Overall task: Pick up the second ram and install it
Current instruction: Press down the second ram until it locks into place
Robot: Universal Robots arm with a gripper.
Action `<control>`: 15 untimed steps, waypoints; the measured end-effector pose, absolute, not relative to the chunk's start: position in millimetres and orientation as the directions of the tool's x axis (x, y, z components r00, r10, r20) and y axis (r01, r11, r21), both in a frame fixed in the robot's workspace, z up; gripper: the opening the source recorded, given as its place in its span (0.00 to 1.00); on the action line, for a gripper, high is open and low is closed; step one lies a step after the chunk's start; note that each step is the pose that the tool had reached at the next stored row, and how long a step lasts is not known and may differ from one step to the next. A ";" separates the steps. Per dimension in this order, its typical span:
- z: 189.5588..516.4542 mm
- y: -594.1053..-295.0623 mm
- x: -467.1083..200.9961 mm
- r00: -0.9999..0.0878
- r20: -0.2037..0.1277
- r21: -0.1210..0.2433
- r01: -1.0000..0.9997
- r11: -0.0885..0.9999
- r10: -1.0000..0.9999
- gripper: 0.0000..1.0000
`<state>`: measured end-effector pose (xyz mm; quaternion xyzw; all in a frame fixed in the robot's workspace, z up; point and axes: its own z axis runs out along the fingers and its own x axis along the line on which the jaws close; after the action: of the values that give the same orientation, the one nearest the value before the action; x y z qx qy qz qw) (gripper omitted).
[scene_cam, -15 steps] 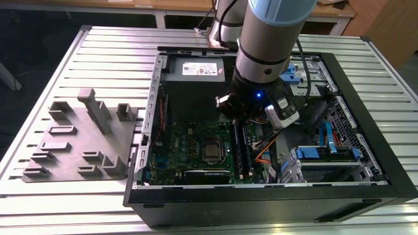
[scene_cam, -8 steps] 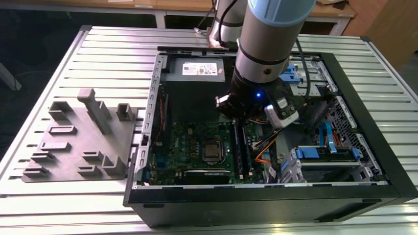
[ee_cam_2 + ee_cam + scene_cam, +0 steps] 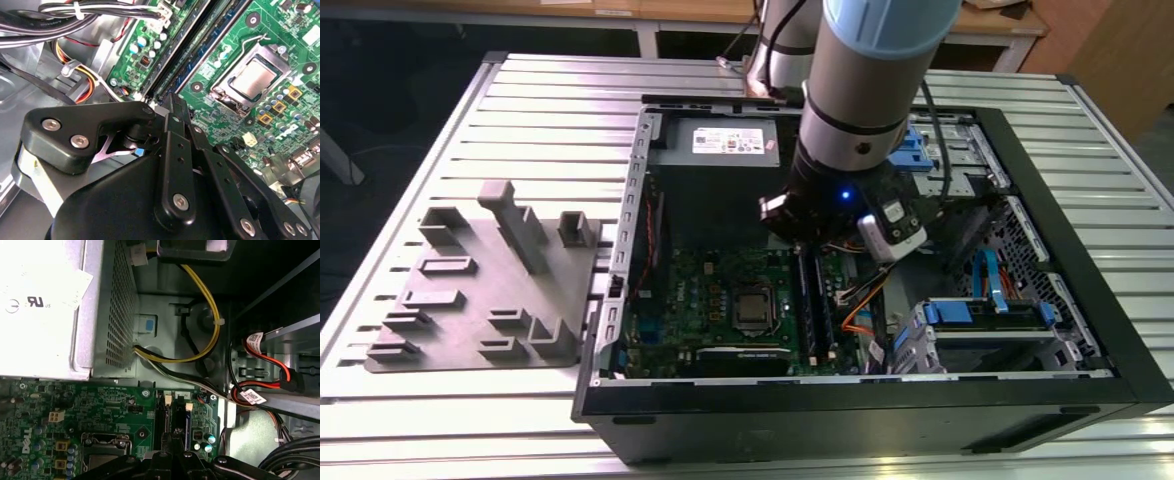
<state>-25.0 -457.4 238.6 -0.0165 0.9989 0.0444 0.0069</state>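
Observation:
Inside the open computer case, my gripper stands over the back end of the motherboard's memory slots. In the second wrist view its dark fingers are pressed together, and the gripper has its tip at the near end of the slot closer to the processor. The second ram, a long dark stick, lies along that slot. Another dark stick sits in the slot beside it. I see nothing between the fingers.
A grey fixture block with raised holders lies on the slatted table at the exterior view's left of the case. The power supply, cable bundles and blue drive bays crowd the case around the slots.

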 end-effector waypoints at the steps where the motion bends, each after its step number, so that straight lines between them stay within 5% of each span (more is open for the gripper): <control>1: 238.0 -457.3 -25.4 -0.999 -0.015 0.089 -0.033 0.996 -0.032 0.07; 15: 234.5 -457.2 -25.9 -0.999 -0.015 0.088 -0.033 0.996 -0.032 0.07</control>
<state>-25.9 -457.2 234.5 -0.0164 0.9989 0.0444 0.0069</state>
